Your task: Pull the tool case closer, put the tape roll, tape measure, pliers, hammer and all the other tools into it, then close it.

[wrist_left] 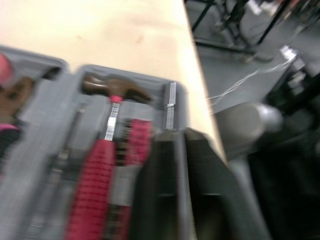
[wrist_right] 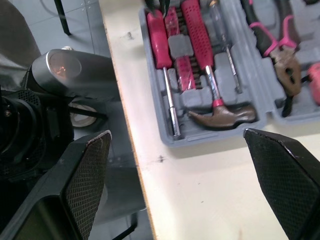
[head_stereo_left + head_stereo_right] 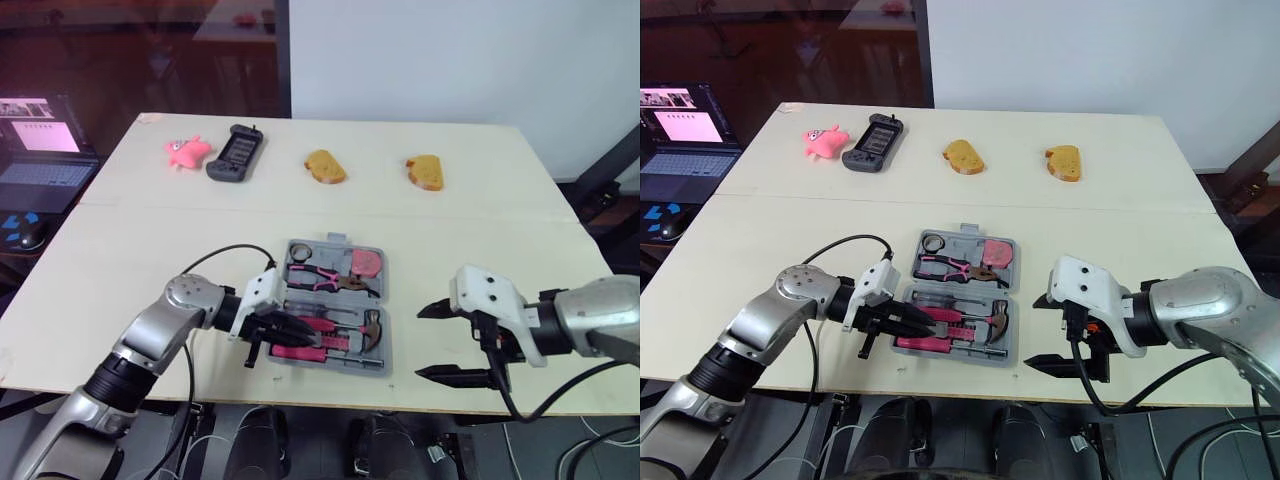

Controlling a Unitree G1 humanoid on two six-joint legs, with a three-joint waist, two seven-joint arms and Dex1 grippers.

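The grey tool case (image 3: pixel 388 345) lies open near the table's front edge. In its far half are the tape roll (image 3: pixel 300 251), the pink-handled pliers (image 3: pixel 320 278) and the pink tape measure (image 3: pixel 367 263). The near half holds the hammer (image 2: pixel 220 115) and a red-handled screwdriver (image 2: pixel 159 35). My left gripper (image 3: pixel 303 330) reaches into the case's left side, shut, its tips over the red handles; nothing shows between the fingers (image 1: pixel 165 190). My right gripper (image 3: pixel 425 342) hangs wide open just right of the case, holding nothing.
Along the far side of the table (image 3: pixel 150 260) lie a pink toy (image 3: pixel 187 151), a black game controller (image 3: pixel 236 153) and two bread pieces (image 3: pixel 325 166) (image 3: pixel 425 172). A laptop (image 3: pixel 45 150) stands off the table to the left. The case's near rim is close to the table edge.
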